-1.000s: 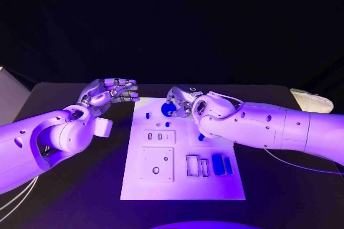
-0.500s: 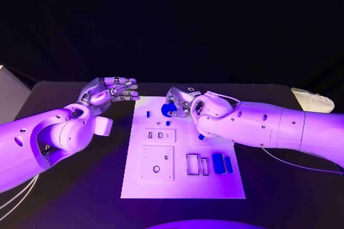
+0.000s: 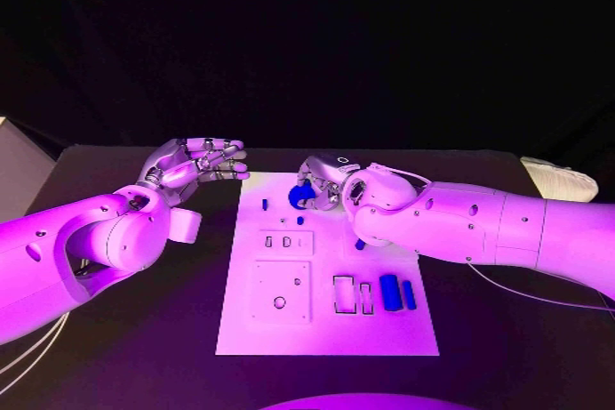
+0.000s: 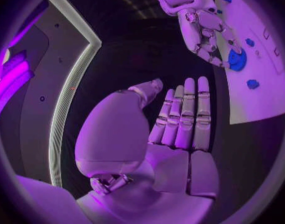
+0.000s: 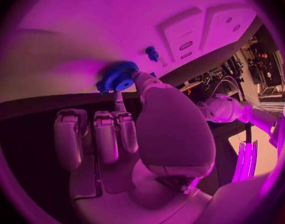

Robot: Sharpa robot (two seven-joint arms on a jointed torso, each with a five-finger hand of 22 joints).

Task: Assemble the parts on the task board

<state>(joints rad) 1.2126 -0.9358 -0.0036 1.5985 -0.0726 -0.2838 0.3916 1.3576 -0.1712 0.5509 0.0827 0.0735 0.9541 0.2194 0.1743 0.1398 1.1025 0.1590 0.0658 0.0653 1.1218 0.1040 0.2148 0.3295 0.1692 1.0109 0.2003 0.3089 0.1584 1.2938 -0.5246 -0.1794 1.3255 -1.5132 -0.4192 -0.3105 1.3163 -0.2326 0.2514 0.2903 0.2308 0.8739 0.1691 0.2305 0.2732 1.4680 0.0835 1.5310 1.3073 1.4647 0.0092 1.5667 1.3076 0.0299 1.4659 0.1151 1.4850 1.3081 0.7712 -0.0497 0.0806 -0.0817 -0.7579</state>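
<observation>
The white task board [image 3: 327, 330] lies in the middle of the black table. My right hand [image 3: 331, 180] is over the board's far end and pinches a blue gear [image 3: 301, 195] between thumb and a finger. The right wrist view has the gear [image 5: 119, 77] low against the board [image 5: 105, 20], near a small blue peg [image 5: 152, 52]. My left hand [image 3: 199, 165] hovers off the board's far left corner and holds nothing. Its fingers [image 4: 186, 114] lie stretched side by side. Across from it are the right hand [image 4: 202, 25] and the gear [image 4: 236, 59].
Two small blue pegs [image 3: 266, 205] [image 3: 300, 221] stand near the gear. Two blue blocks [image 3: 389, 293] [image 3: 408, 294] lie at the board's right beside two empty frames [image 3: 345, 294]. A slotted inset [image 3: 284, 244] and a square plate [image 3: 281, 293] sit left of them. A white object [image 3: 557, 179] lies at the table's far right.
</observation>
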